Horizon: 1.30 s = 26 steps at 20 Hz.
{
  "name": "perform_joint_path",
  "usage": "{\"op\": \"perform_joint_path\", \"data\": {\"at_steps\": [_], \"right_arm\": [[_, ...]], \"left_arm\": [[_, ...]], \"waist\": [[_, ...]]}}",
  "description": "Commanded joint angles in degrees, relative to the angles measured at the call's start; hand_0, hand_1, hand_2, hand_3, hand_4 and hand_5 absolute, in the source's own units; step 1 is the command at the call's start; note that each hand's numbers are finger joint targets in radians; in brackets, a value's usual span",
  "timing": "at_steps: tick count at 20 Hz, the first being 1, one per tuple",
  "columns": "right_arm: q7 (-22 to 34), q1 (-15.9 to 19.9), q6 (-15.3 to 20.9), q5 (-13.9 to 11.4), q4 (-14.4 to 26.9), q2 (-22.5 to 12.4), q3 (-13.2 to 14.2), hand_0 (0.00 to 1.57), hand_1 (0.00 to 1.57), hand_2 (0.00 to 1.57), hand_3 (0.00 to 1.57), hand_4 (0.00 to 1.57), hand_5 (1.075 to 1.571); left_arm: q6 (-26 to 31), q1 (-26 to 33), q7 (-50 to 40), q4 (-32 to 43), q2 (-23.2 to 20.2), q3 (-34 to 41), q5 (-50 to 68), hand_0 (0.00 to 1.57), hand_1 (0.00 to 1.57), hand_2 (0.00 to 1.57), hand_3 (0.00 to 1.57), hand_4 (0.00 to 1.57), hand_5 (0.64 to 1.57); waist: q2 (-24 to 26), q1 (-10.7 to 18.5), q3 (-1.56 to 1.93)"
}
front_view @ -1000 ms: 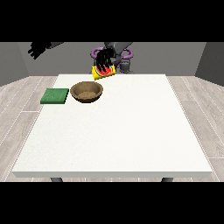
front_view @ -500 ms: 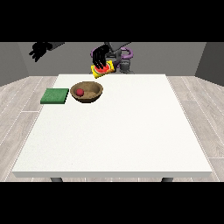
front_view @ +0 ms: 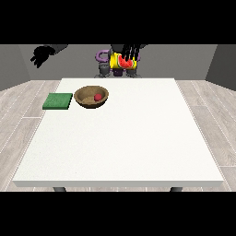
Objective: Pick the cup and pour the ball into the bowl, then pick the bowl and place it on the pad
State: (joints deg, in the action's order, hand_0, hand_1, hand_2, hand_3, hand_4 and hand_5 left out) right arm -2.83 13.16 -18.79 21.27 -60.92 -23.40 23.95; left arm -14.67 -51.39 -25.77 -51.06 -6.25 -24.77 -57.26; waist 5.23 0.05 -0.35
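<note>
Red ball [front_view: 97,97] lies inside the brown bowl [front_view: 91,97] on the bench [front_view: 124,138] — beside the green pad [front_view: 58,101]. Hand at the view's right [front_view: 129,53] holds the yellow cup [front_view: 122,61] aloft, fingers curled round it; the other hand [front_view: 42,55] hangs empty — fingers curled.

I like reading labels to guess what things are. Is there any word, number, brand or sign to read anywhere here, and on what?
None: no readable word, number, brand or sign shows.
Yellow cup, held by the hand at the view's right: a red watermelon-like picture, no letters.
Brown wooden bowl with the red ball: plain.
Flat green square pad: plain.
Large white table: plain.
</note>
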Motion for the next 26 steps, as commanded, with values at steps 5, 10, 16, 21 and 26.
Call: {"op": "perform_joint_path", "data": {"at_steps": [5, 10, 16, 21, 26], "right_arm": [[-0.4, -0.3, 4.1, -1.5, 0.6, 0.6, 0.7, 0.00, 0.00, 0.00, 0.00, 0.79, 1.555], [-3.3, -1.3, 7.0, -2.0, 1.9, 5.2, 0.5, 0.00, 0.00, 0.00, 0.00, 0.75, 1.563], [-7.7, -0.4, 10.5, -2.4, 2.8, 9.2, 0.6, 0.00, 0.00, 0.00, 0.00, 0.74, 1.565], [-12.8, 2.7, 8.3, -3.7, 9.1, 11.1, -1.8, 0.00, 0.00, 0.00, 0.00, 0.70, 1.565], [-18.0, 7.4, 8.0, -4.7, 18.3, 10.3, -1.6, 0.00, 0.00, 0.00, 0.00, 0.58, 1.558]], "left_arm": [[0.5, 1.4, 10.2, -13.0, 0.2, 25.3, 32.8, 0.00, 0.00, 0.00, 0.00, 1.12, 1.570], [14.5, 0.0, 15.1, -15.9, -4.6, 36.2, 50.5, 0.00, 0.00, 0.00, 0.00, 1.05, 1.566], [29.1, 1.9, 18.0, -13.7, -15.8, 45.4, 62.1, 0.00, 0.00, 0.00, 0.00, 1.06, 1.558], [31.2, 4.1, 16.8, -13.8, -18.4, 46.7, 64.4, 0.00, 0.00, 0.00, 0.00, 1.02, 1.560], [31.9, 5.1, 13.8, -18.0, -20.3, 47.5, 67.7, 0.00, 0.00, 0.00, 0.00, 1.00, 1.542]], "waist": [[-1.8, 7.5, -0.41], [-5.8, 10.6, 0.14], [-10.8, 13.2, 0.30], [-12.7, 10.0, 0.38], [-13.1, 10.2, 0.41]]}}
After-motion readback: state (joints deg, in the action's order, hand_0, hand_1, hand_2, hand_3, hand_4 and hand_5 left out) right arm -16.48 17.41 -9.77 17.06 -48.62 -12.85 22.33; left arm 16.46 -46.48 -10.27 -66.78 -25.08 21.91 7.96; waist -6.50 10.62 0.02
